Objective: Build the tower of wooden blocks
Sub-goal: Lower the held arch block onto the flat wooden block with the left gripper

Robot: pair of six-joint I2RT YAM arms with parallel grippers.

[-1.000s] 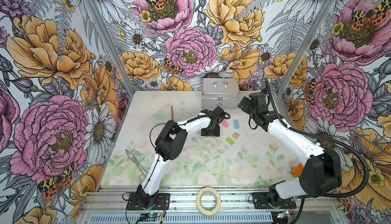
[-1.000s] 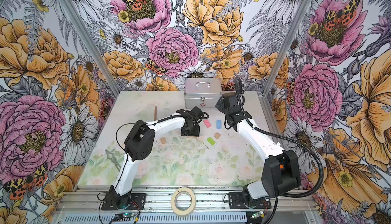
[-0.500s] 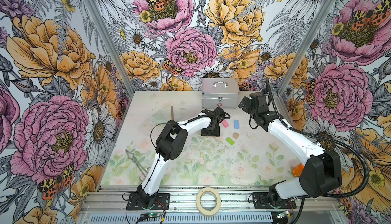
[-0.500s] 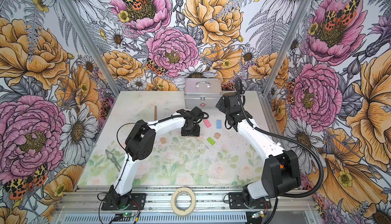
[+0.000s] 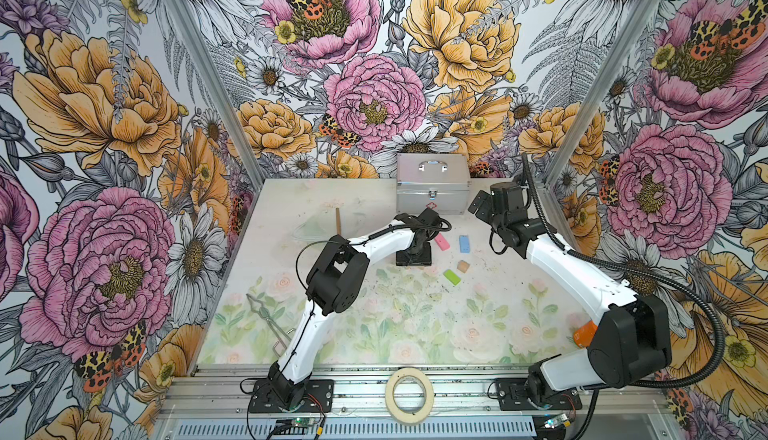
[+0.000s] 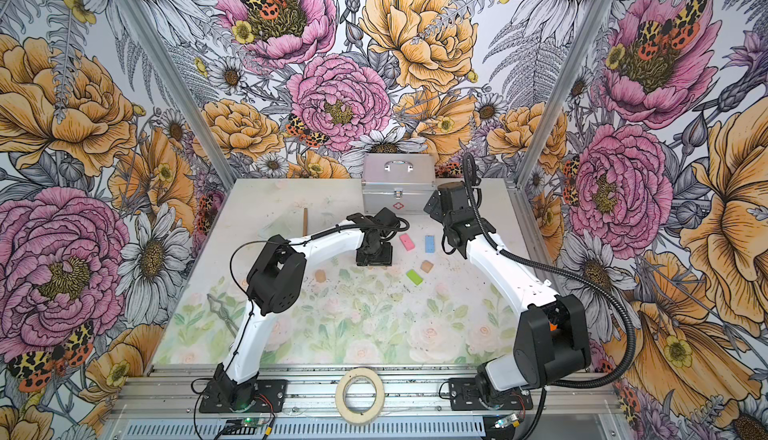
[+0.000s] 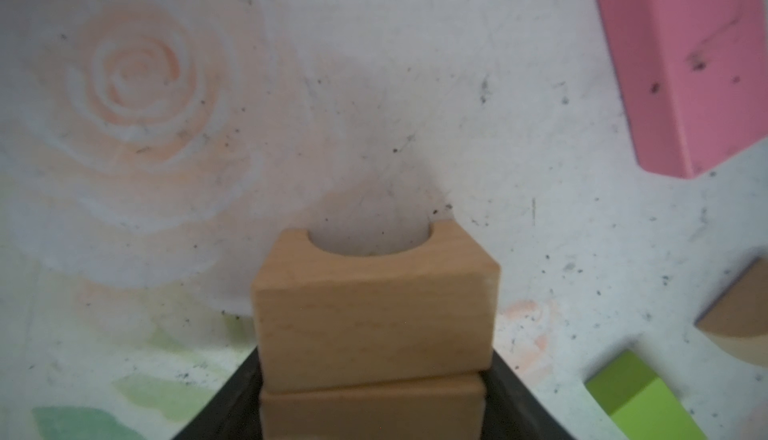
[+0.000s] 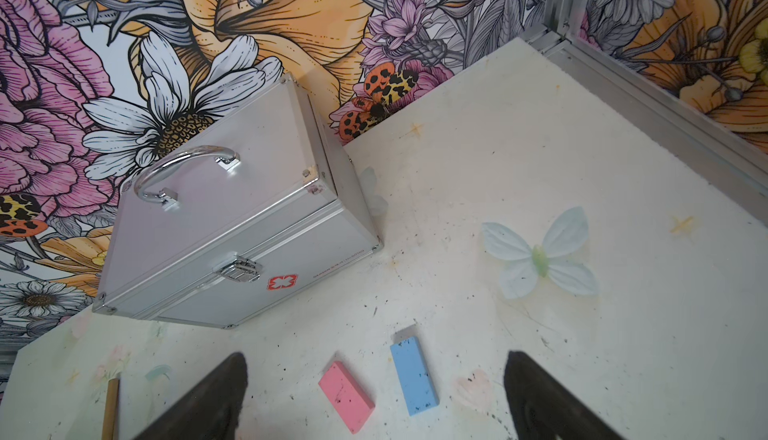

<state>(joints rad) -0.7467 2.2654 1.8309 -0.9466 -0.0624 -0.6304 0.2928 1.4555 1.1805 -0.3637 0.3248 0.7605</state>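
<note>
Step in hand, I think: the very start of the tower. The left gripper (image 5: 413,255) stands tip-down on the pale flower-print table (image 5: 415,334), just in front of the silver metal case (image 5: 432,192). In the L wrist view its dark fingers (image 7: 224,409) sit tight on both sides of a tan wood block with a half-round notch (image 7: 374,313) and a second plain tan wood block (image 7: 374,409) pressed against it; the fingers are part-way open, as wide as the wood, so it looks like a hold; can't tell which block lies on which. No tower shows in both top views; the gripper hides that spot.

The right gripper (image 8: 376,359) hangs up high near the case, fingers wide apart, nothing in them. Below it lie a pink wood brick (image 8: 347,396) and a light blue wood brick (image 8: 413,375), side by side, not touching. A green wood brick (image 5: 451,277) and a small tan wood block (image 5: 463,267) lie just beside each other, nearer the front; one more little tan wood piece (image 6: 320,275) sits by the L arm.

Next move, my guess: L lets go softly & lifts straight up so the tan pair doesn't tip; then R can come down on pink or blue, pinching across the short side.

Vs. a sec ago: hardly any change; both arms & all loose blocks are in the same spots.
</note>
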